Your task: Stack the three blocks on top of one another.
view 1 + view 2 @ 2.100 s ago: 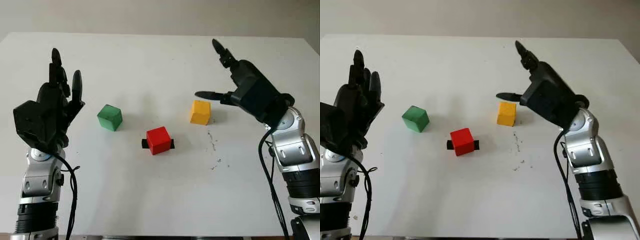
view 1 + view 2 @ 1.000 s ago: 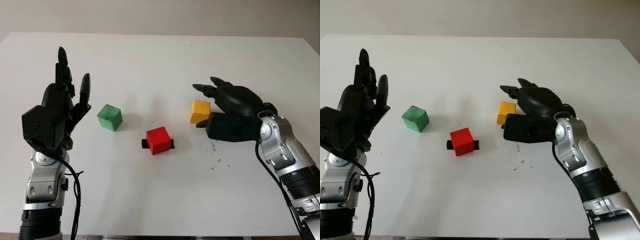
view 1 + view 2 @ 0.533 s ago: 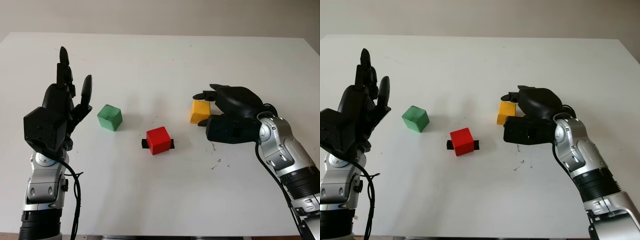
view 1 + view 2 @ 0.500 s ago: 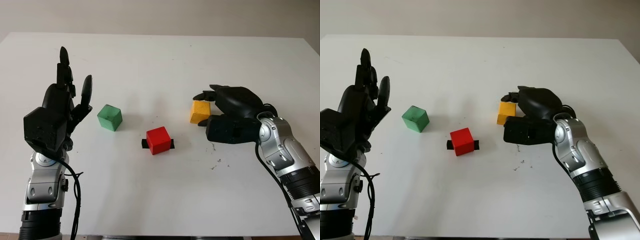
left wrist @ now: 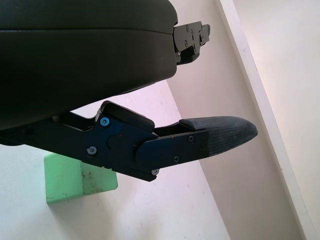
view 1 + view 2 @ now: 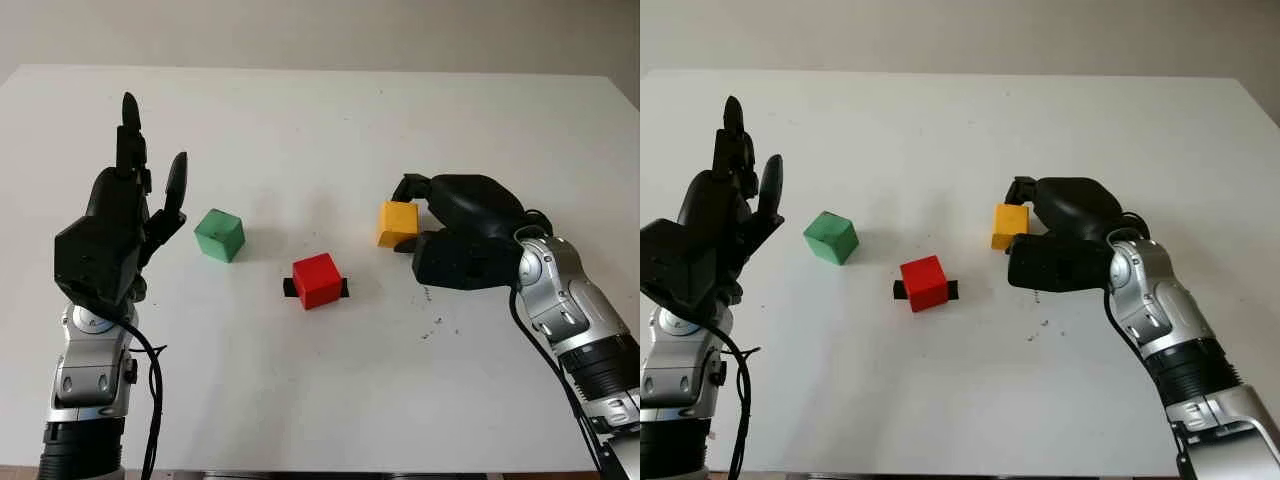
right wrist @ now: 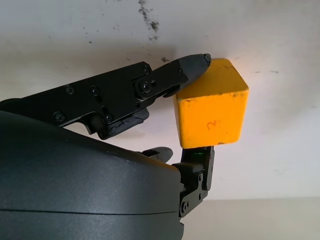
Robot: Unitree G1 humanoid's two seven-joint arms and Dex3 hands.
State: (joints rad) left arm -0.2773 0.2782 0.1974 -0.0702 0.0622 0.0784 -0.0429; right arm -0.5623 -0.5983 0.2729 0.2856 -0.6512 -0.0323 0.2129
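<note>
Three blocks sit apart near the middle of a white table [image 6: 300,120]. The yellow block [image 6: 397,223], toward the right edge, is pinched by the right hand [image 6: 455,235] — its fingers [image 7: 165,77] curl around the block's sides. The red block [image 6: 317,280] sits at the centre on a small black strip [image 6: 289,288]. The green block [image 6: 219,235] lies toward the left edge. Beside it the left hand [image 6: 110,235] is raised, open — holding nothing.
</note>
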